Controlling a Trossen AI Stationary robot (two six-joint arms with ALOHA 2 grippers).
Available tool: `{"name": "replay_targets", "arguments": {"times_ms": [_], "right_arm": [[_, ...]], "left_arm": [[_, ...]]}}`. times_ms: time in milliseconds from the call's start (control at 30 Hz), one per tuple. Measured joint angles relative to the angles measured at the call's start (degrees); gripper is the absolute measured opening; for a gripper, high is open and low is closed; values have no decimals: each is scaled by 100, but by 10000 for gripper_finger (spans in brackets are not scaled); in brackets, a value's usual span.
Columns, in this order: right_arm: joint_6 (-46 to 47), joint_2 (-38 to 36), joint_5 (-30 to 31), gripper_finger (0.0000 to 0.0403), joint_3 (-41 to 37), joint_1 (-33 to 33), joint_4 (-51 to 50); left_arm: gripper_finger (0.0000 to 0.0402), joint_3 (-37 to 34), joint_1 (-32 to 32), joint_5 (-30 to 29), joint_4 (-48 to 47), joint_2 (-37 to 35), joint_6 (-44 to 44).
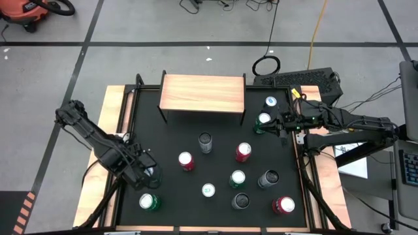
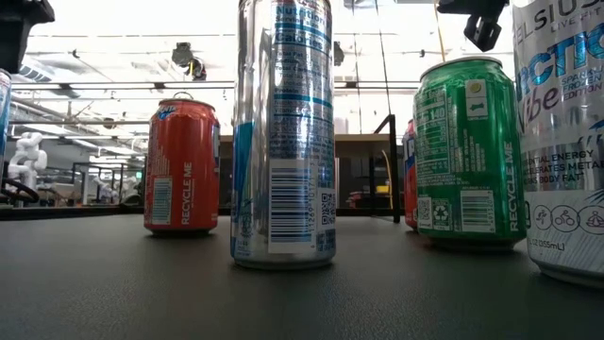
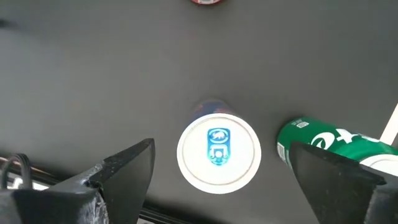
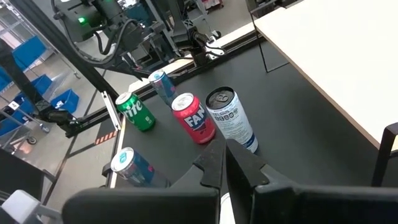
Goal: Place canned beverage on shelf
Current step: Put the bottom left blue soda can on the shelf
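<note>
Black tabletop (image 1: 170, 140): left gripper (image 1: 149, 175) open, directly above upright blue-top can (image 3: 218, 151), shelf (image 1: 202, 93) approx 1 o'clock; right gripper (image 1: 282, 126) closed, idle

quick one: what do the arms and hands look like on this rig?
Both arms are dark, jointed, near-black links. The left arm has loose black cabling at its left hand. The right arm carries small green lights near its right hand. Fingers are dark, wedge-shaped, matte.
</note>
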Motion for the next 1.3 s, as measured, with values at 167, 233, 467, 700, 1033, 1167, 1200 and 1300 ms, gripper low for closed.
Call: {"name": "replay_targets", "arguments": {"times_ms": [167,233,467,700,1033,1167,1200,1300], "right_arm": [[-1,0,-1,0,0,0,0],[-1,0,1,0,0,1,0],[57,0,-1,0,0,2,2],[62,0,-1,0,0,2,11],[86,0,-1,0,0,1,11],[80,0,-1,0,0,0,11],[78,0,-1,0,0,2,11],[72,0,-1,0,0,1,11]], "left_arm": [[363,-3,0,-148,3,0,69],[363,-103,1,-147,97,0,60],[363,-472,4,213,600,0,-152],[363,-613,5,23,494,0,-112],[345,-839,4,240,940,4,-119],[313,-937,4,236,934,4,-116],[306,-954,4,237,937,4,-106],[291,-1053,4,236,1048,4,-92]]}}
